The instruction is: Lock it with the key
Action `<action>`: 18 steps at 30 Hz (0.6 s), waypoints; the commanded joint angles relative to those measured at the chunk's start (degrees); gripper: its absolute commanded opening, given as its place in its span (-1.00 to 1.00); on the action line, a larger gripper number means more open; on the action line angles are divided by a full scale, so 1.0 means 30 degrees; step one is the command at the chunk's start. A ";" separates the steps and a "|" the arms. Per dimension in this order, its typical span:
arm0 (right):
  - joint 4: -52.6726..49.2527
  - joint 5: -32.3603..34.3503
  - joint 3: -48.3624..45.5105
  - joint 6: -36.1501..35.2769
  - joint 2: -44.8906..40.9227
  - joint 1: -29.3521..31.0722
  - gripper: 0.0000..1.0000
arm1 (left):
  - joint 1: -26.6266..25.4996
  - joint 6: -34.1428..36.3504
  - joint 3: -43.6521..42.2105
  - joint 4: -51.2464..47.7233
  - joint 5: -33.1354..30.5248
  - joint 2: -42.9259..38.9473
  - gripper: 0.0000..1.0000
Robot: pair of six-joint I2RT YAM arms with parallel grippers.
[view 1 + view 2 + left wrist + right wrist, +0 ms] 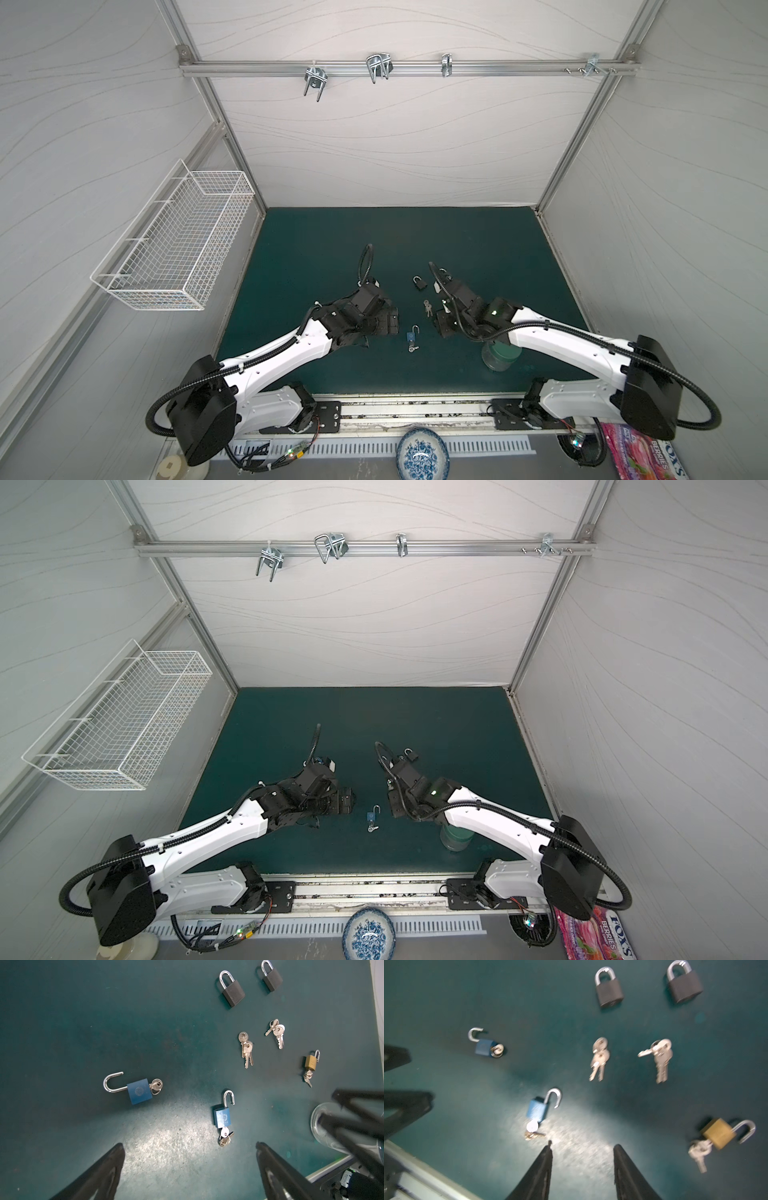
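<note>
Left gripper (pixel 189 1145) spread wide, right gripper (pixel 583 1145) half-parted, both empty, flanking an unlatched blue padlock (pixel 222 1116) on the bench (pixel 457 241).

left arm (pixel 282 353) and right arm (pixel 557 332) both stretched toward centre, wrists pitched down. left gripper (pixel 190 1146) jaws spread wide, empty. right gripper (pixel 583 1145) jaws partly apart, empty.

Lab test cell: alu frame (pixel 498 67), white panels (pixel 395 145), green mat (pixel 478 249)

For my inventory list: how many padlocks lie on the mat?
5. Two black padlocks side by side, farthest back; two blue padlocks nearer, open; one brass padlock near the jar. Others may be hidden.
</note>
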 commanded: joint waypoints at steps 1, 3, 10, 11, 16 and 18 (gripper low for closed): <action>-0.0306 0.1872 -0.0278 0.3784 0.0358 0.1511 -0.02 | 0.1003 -0.0750 -0.0868 0.1284 0.0852 -0.1036 0.98; -0.0110 0.1810 0.0053 0.4474 0.1381 0.2023 -0.02 | 0.2408 -0.1387 -0.2041 0.2680 0.2543 -0.1951 0.98; -0.0505 0.1697 0.2830 0.4576 0.5523 0.3311 0.00 | 0.6491 -0.2404 -0.3735 0.3635 0.5601 -0.4557 0.98; -0.0508 0.1649 0.3145 0.4477 0.6035 0.3313 0.00 | 0.7104 -0.2524 -0.4021 0.3853 0.6165 -0.4787 0.98; -0.0683 0.1561 0.4322 0.4186 0.7796 0.3306 0.01 | 0.9326 -0.2913 -0.4718 0.4475 0.8134 -0.5122 0.98; -0.0963 0.1517 0.4702 0.4106 0.8402 0.3284 0.01 | 0.9535 -0.2902 -0.4693 0.4426 0.8273 -0.5251 0.98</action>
